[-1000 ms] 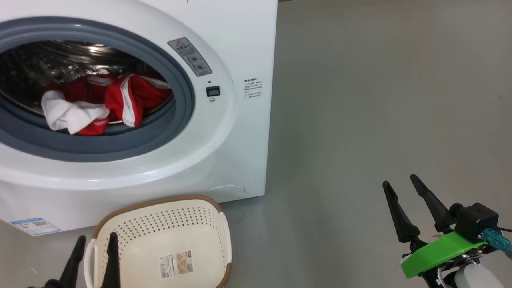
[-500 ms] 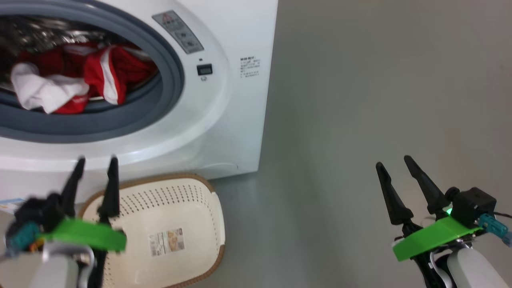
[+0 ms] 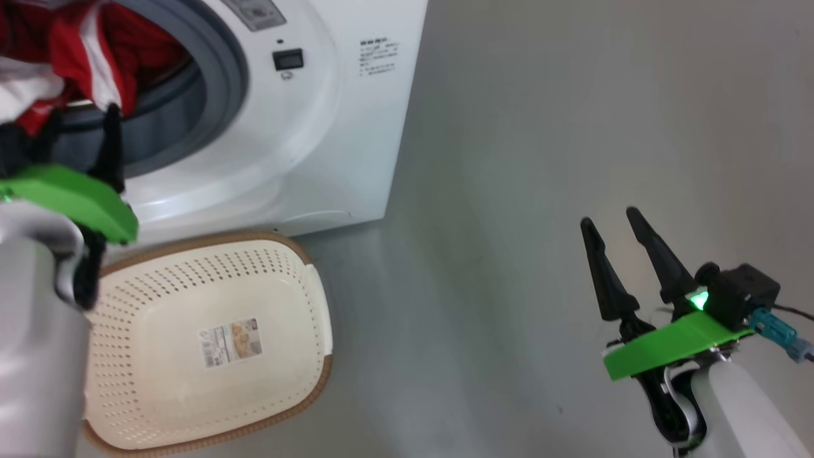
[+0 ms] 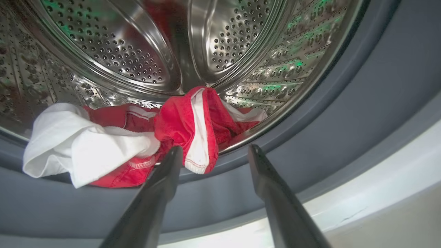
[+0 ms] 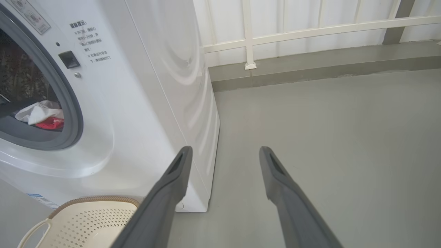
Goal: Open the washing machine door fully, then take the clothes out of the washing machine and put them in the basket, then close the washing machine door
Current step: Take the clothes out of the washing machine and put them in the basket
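Observation:
The washing machine [image 3: 331, 127] stands at the upper left with its mouth uncovered; the washing machine door is out of view. The clothes [image 4: 179, 127], red with white stripes and a white fold, lie at the front lip of the steel drum [image 4: 137, 51] and hang over the grey gasket [image 4: 361, 120]. My left gripper [image 4: 215, 148] is open just in front of them, its fingertips [image 4: 177, 151] near the red hem without touching it. In the head view the left gripper [image 3: 82, 117] sits at the drum's mouth, above the empty cream basket [image 3: 191, 242]. My right gripper [image 3: 608, 218] hangs open over bare floor.
The basket [image 5: 86, 224] sits on the grey floor right against the washing machine's [image 5: 155, 86] front. A white railing [image 5: 248, 38] and a low grey kerb run along the far wall. Open floor stretches to the machine's right.
My left arm has moved from beside the basket to the drum's mouth. The head camera has swung, shifting the whole picture up and left. The right gripper stays open and hardly moves.

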Tool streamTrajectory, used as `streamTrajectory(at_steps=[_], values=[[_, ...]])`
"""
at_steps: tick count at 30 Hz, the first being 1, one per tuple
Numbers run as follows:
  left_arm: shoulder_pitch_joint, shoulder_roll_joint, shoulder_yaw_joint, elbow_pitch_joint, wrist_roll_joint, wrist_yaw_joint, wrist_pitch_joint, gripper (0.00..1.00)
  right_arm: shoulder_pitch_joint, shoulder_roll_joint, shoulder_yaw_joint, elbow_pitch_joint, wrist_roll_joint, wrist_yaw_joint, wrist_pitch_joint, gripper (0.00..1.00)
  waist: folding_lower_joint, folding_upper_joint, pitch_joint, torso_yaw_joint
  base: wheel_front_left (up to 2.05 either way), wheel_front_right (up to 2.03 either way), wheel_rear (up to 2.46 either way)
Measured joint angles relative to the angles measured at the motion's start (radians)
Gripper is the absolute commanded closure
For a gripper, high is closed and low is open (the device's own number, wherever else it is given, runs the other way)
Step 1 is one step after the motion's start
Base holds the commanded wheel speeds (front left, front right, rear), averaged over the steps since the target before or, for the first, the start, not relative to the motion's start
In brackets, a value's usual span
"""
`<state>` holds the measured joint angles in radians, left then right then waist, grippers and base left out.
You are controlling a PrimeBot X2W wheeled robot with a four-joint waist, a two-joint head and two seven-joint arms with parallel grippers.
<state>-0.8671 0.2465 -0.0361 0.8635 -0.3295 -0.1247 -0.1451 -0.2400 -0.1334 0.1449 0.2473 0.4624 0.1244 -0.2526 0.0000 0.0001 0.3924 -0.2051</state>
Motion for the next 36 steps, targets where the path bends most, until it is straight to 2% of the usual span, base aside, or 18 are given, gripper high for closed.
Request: streamTrajectory(at_steps=[8, 16, 36], values=[[-0.185, 0.038, -0.037, 0.169, 0.023, 0.000, 0.053, 0.00, -0.055, 0.019, 0.011, -0.007, -0.001, 0.000, -0.003, 0.00, 0.0000, 0.0000, 0.065, -0.033, 0.00, 0.00, 0.00], [-0.292, 0.072, -0.062, 0.308, 0.031, 0.001, 0.082, 0.00, -0.079, 0.036, 0.027, -0.018, -0.001, 0.000, -0.003, 0.00, 0.0000, 0.0000, 0.110, -0.064, 0.00, 0.00, 0.00], [-0.442, 0.156, -0.101, 0.418, 0.038, 0.001, 0.073, 0.00, -0.099, 0.067, 0.036, -0.030, 0.000, 0.000, -0.003, 0.00, 0.0000, 0.0000, 0.185, -0.152, 0.00, 0.00, 0.00]])
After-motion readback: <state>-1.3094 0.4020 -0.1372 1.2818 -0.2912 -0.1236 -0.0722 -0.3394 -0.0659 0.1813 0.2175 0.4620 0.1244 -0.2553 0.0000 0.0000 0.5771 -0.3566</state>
